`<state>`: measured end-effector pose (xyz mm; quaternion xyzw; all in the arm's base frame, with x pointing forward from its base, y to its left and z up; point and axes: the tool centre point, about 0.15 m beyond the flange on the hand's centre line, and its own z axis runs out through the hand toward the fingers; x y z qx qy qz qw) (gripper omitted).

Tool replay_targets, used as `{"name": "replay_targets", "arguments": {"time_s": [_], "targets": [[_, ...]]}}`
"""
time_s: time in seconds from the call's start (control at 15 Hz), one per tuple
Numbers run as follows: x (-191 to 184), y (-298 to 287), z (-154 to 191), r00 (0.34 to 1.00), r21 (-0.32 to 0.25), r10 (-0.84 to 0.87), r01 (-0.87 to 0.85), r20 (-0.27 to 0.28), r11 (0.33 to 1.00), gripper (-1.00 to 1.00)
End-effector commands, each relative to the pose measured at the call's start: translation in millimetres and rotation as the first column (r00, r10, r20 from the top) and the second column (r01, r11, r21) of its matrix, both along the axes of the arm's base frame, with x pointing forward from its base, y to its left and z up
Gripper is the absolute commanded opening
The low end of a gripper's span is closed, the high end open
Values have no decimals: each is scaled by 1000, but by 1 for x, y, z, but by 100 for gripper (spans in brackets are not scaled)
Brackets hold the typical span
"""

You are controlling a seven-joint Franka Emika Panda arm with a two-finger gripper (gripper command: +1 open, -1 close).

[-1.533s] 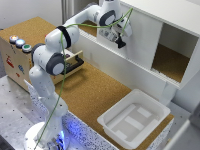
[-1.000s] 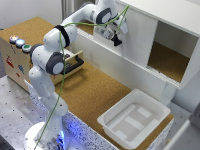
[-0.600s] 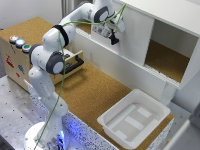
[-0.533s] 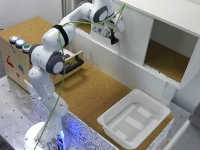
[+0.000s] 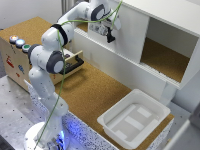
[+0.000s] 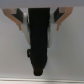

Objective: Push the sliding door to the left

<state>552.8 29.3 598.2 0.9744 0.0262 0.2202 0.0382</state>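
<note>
The sliding door (image 5: 129,32) is a tall plain white panel in the white cabinet (image 5: 170,15); it covers the cabinet's half on the exterior view's left. The half on the right stands open and shows a cork floor (image 5: 162,55). My gripper (image 5: 109,37) is at the door's dark handle, fingers apart around it and pointing at the panel. In the wrist view the handle (image 6: 40,67) is one dark column against the white door (image 6: 67,55), between the open fingers.
A low white front wall (image 5: 117,62) runs below the cabinet. A white plastic bin (image 5: 132,117) sits at the front right. A wooden box with coloured buttons (image 5: 15,50) and a dark-handled drawer (image 5: 74,63) stand at the left, beside my arm's base.
My gripper and the door have shifted toward the exterior view's left. The open gap on the cabinet's right side is wider.
</note>
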Motion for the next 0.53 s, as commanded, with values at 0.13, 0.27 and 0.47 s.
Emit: {"name": "replay_targets", "arguments": {"time_s": [0.13,0.27,0.47], "targets": [[56,52,-34,998,-119,41,-36,37,992,-100],[56,58,-34,998,-118,57,-52,38,992,-100],[55,67,-33,995,-125,87,-80,44,989,-100]]}}
